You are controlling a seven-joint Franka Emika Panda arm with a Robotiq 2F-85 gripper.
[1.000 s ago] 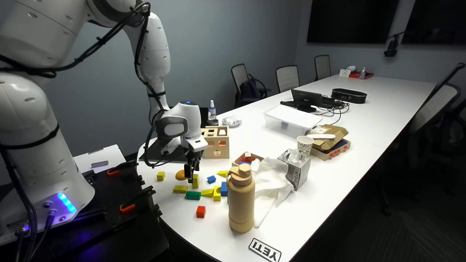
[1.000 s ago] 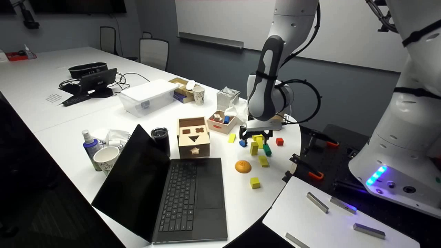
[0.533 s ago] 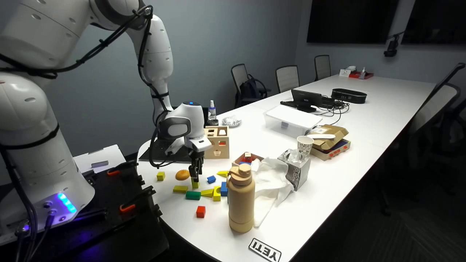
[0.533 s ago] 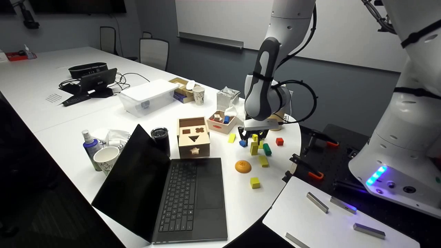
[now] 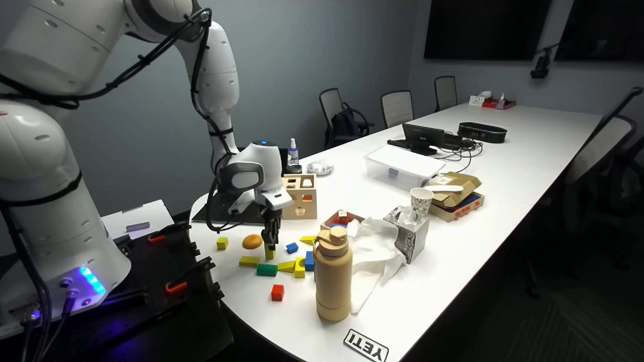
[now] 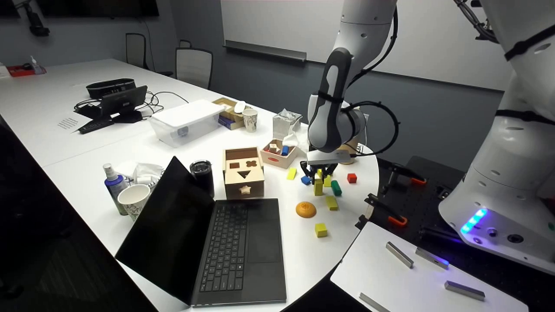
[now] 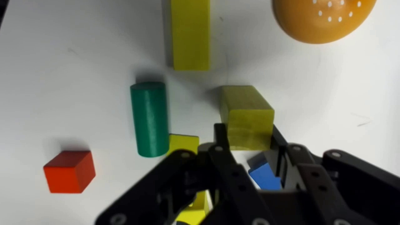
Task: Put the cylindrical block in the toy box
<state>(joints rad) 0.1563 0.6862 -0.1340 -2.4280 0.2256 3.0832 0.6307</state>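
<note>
A green cylindrical block (image 7: 150,120) lies on its side on the white table, beside my gripper in the wrist view; the green cylinder (image 5: 266,270) also shows in both exterior views. My gripper (image 7: 247,134) points down, shut on an upright yellow rectangular block (image 7: 251,125), with one finger on either side of it. That yellow block (image 6: 318,190) appears to stand on the table still. The toy box (image 6: 243,181), pale wood with shape holes in its faces, stands behind the arm in an exterior view (image 5: 291,207), near the laptop.
Around the gripper lie a flat yellow block (image 7: 191,37), a red cube (image 7: 67,175), a blue block (image 7: 265,176) and an orange dome (image 7: 322,18). A tan bottle (image 5: 334,281), a wooden tray (image 6: 277,161) and an open laptop (image 6: 264,234) stand nearby.
My gripper has come over the upright yellow block and gone from open to shut on it. The block has shifted and turned slightly. The green cylinder has stayed in place.
</note>
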